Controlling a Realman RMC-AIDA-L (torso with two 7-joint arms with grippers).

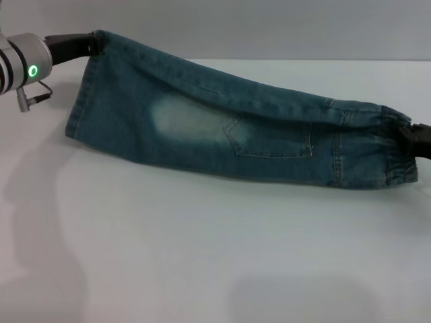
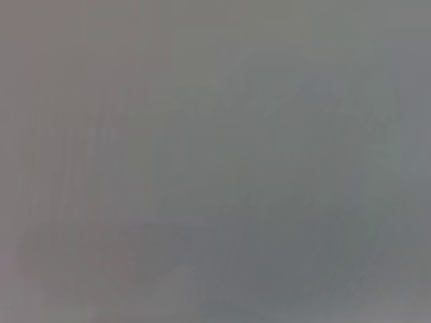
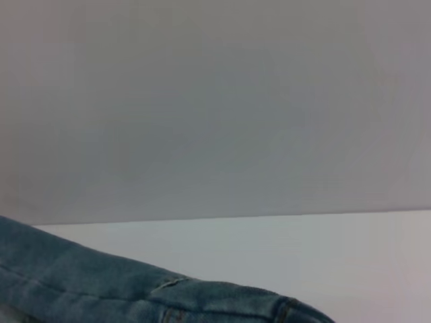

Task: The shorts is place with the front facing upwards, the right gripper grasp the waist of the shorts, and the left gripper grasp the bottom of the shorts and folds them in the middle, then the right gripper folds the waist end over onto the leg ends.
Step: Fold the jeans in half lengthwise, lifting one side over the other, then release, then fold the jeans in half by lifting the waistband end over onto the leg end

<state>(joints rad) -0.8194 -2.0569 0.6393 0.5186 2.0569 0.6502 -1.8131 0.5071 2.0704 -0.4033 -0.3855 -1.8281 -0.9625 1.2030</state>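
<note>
Blue denim shorts [image 1: 222,131], folded lengthwise, are stretched between both arms over the white table [image 1: 202,256]. A back pocket and a faded patch face me. My left gripper [image 1: 91,44] holds the leg-hem end at the upper left, raised higher. My right gripper [image 1: 412,136] holds the elastic waist end at the right edge, lower. The shorts' lower edge rests on the table. In the right wrist view a strip of the denim shorts [image 3: 101,289] shows; the left wrist view shows only grey blur.
White tabletop stretches in front of and below the shorts, with a pale wall [image 1: 269,27] behind. Arm shadows fall on the table at the near left.
</note>
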